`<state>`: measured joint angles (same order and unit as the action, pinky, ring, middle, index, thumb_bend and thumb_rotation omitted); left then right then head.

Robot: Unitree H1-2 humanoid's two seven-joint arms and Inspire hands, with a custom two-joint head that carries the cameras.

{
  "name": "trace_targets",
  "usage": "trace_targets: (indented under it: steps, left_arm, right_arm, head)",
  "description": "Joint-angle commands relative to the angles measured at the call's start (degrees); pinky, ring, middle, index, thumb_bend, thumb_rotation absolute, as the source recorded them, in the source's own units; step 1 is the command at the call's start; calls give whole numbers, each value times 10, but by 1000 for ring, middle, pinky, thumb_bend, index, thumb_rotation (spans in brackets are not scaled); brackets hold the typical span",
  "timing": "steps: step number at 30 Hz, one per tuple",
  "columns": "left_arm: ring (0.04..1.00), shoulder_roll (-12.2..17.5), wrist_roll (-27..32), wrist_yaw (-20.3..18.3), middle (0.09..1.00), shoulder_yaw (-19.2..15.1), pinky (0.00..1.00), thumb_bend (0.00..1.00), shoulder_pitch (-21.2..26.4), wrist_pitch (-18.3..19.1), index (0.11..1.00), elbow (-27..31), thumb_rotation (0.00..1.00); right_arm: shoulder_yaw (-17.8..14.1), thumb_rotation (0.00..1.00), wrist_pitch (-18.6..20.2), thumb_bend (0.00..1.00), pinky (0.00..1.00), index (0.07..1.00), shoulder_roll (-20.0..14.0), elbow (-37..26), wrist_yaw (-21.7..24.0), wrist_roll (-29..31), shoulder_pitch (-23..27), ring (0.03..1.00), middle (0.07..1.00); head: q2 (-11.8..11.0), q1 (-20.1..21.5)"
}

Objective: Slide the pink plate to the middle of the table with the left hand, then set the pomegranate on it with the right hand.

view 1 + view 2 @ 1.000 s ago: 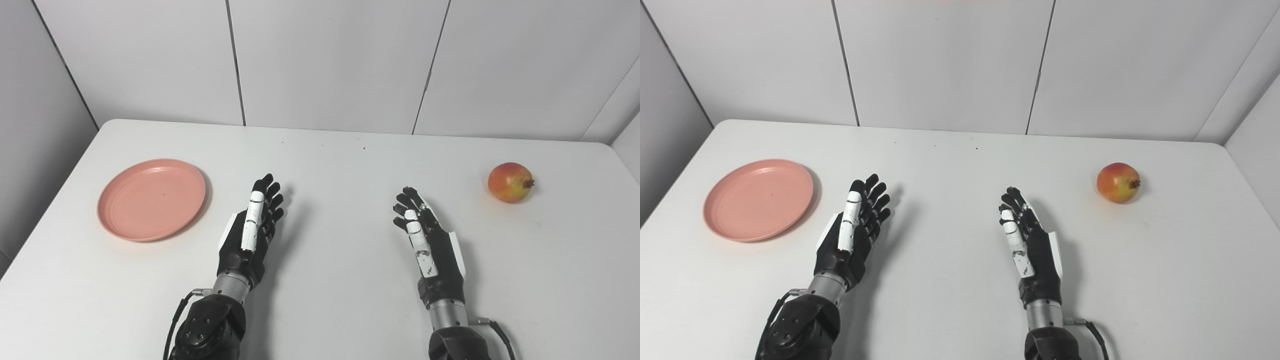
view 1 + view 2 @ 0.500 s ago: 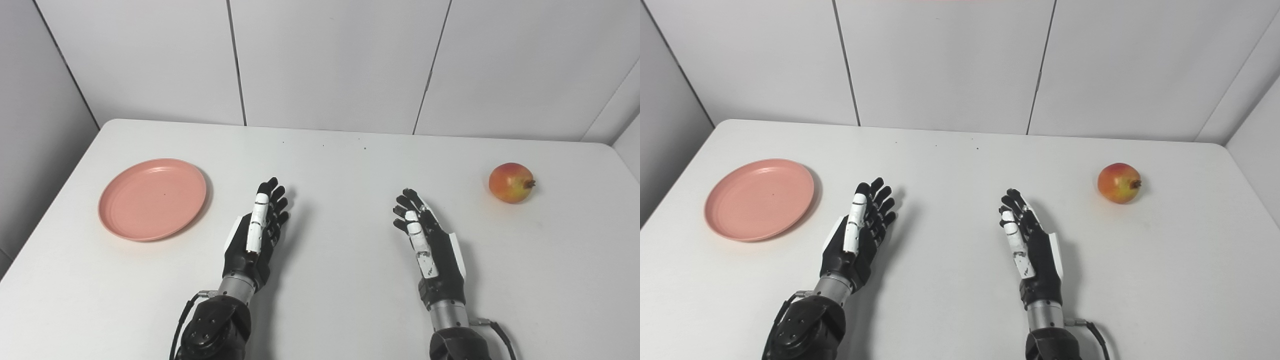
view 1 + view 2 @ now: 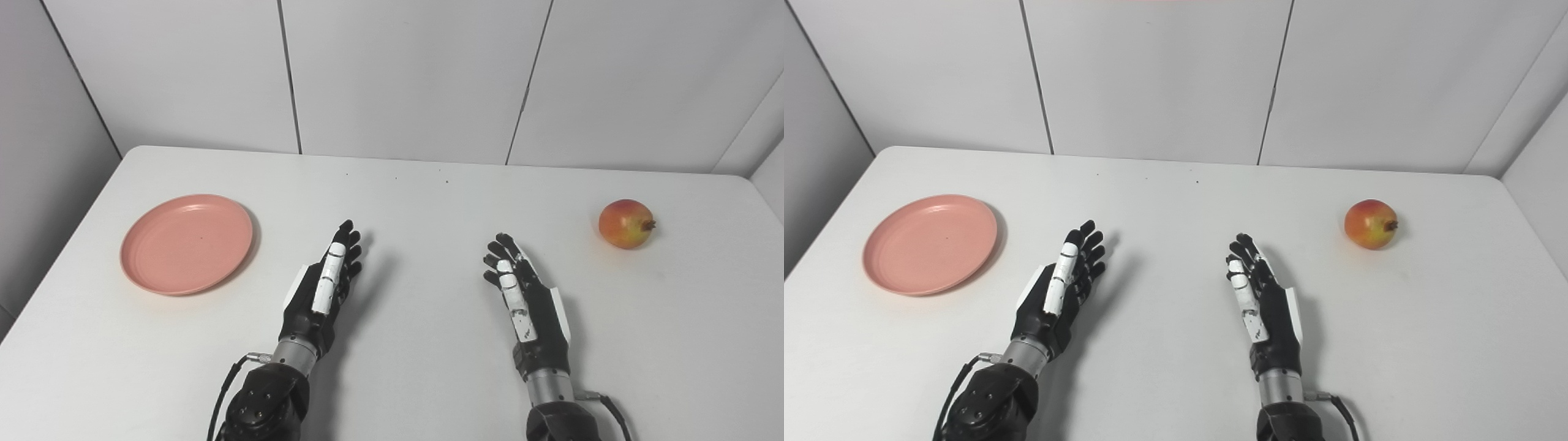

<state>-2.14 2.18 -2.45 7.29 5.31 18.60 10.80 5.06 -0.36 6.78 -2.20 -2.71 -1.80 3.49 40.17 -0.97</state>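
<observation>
The pink plate (image 3: 186,242) lies flat on the left side of the white table (image 3: 416,202). A red-yellow pomegranate (image 3: 625,215) rests near the right edge. My left hand (image 3: 322,288) is held edge-up over the table's near middle, to the right of the plate and apart from it, fingers straight and holding nothing. My right hand (image 3: 525,300) is held the same way right of centre, open and empty, well short of the pomegranate.
Grey wall panels (image 3: 404,73) rise close behind the table's far edge. The table's left edge runs close past the plate. A few dark specks (image 3: 446,180) dot the far middle of the table.
My left hand has drifted to the right, away from the plate, with its fingers tilting further right. The right hand, plate and pomegranate have stayed put.
</observation>
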Motion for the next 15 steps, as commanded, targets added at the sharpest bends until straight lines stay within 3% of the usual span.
trace_targets:
  steps: [1, 5, 9, 15]
  left_arm:
    - [1000, 5, -23, -7, 1000, 15, 1000, 560, 19, -33, 1000, 1, 1000]
    - [1000, 24, -62, -14, 1000, 40, 1000, 538, 24, -48, 1000, -6, 1000]
    - [1000, 33, -87, -18, 1000, 56, 1000, 549, 30, -60, 1000, -14, 1000]
    - [1000, 45, -122, -25, 1000, 68, 1000, 577, 35, -47, 1000, -16, 1000]
  right_arm:
    - [-1, 884, -35, 491, 864, 899, 6, -7, 1, 4, 18, 872, 887]
    - [-2, 994, -30, 497, 896, 930, 4, -9, 4, 10, 18, 899, 913]
    - [-3, 1000, -21, 507, 909, 935, 4, -11, 6, 17, 18, 910, 919]
    - [-4, 1000, -23, 505, 916, 938, 0, -5, 9, 24, 19, 911, 922]
  head:
    - [0, -1]
    - [-2, -1]
    - [-5, -3]
    - [-12, -18]
